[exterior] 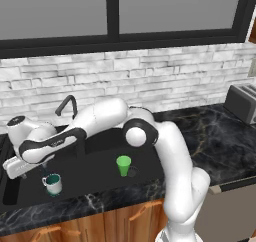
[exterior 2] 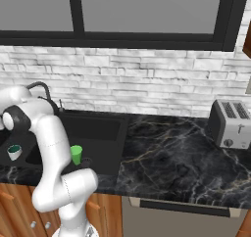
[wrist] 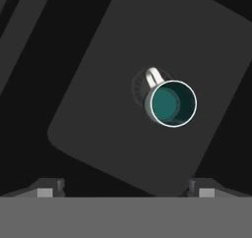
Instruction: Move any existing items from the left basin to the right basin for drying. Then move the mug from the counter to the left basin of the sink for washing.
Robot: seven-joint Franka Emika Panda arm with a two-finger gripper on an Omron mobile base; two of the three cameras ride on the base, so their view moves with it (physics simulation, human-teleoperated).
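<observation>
The white mug (exterior: 52, 183) with a teal inside stands upright on the floor of the left basin (exterior: 27, 188), near its drain. In the hand view the mug (wrist: 172, 103) lies well below me, its handle toward the upper left. My gripper (exterior: 44, 170) hangs above the mug, open and holding nothing; its two fingertips stand wide apart at the bottom of the hand view (wrist: 125, 191). The bright green cup (exterior: 123, 165) stands upright in the right basin (exterior: 102, 146), beside its drain. From the right base view, the mug (exterior 2: 14, 152) and the green cup (exterior 2: 76, 154) sit either side of my arm.
The black curved faucet (exterior: 67, 105) rises behind the sink divider, close to my forearm. Black marble counter (exterior 2: 176, 157) stretches right of the sink, with a silver toaster (exterior 2: 229, 124) at its far right. A brick wall and a window close the back.
</observation>
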